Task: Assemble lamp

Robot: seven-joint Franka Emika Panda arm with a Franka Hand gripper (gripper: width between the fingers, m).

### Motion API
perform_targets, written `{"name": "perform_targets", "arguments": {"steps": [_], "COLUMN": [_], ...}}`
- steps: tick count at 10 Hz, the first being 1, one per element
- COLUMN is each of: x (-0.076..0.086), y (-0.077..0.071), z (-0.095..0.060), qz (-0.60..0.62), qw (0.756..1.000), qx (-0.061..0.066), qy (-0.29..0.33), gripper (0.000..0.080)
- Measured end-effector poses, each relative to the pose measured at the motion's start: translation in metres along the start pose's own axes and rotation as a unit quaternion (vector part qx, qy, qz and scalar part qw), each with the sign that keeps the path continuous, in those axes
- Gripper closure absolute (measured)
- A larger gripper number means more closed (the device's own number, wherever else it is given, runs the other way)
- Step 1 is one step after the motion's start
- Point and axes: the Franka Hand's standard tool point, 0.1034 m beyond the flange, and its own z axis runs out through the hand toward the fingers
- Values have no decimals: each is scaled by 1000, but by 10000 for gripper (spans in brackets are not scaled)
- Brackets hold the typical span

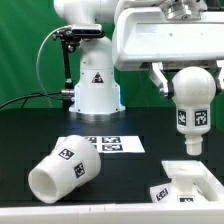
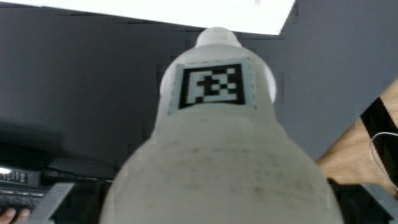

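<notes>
My gripper [image 1: 185, 72] is shut on the round head of the white bulb [image 1: 190, 105], which hangs upright with its stem pointing down, a little above the blocky square base [image 1: 185, 182] at the exterior view's lower right. In the wrist view the bulb [image 2: 217, 150] fills the middle, its tag facing the camera and its stem pointing away; my fingers show at either side of it. The tapered shade [image 1: 64, 168] lies on its side on the black table at the exterior view's lower left, its open mouth toward the front left.
The marker board [image 1: 112, 144] lies flat on the table between the shade and the base. The white robot pedestal [image 1: 95, 88] with a triangle sticker stands behind it, before a green backdrop. A black cable loops at the pedestal's left.
</notes>
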Motion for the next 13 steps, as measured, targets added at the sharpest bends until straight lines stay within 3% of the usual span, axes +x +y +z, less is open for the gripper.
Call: {"name": "perform_targets", "arguments": {"steps": [2, 4, 5, 6, 10, 13], "x": [-2, -9, -16, -22, -23, -33], "y": [-4, -28, -30, -20, -22, -13], "z": [-1, -13, -13, -8, -7, -1], "qz": [-8, -83, -112, -130, -127, -125], "qw": [1000, 996, 994, 991, 992, 992], "qx": [1, 4, 0, -5, -4, -6], "qy": [-2, -12, -10, -10, -14, -35], "gripper": [223, 223, 223, 223, 223, 223]}}
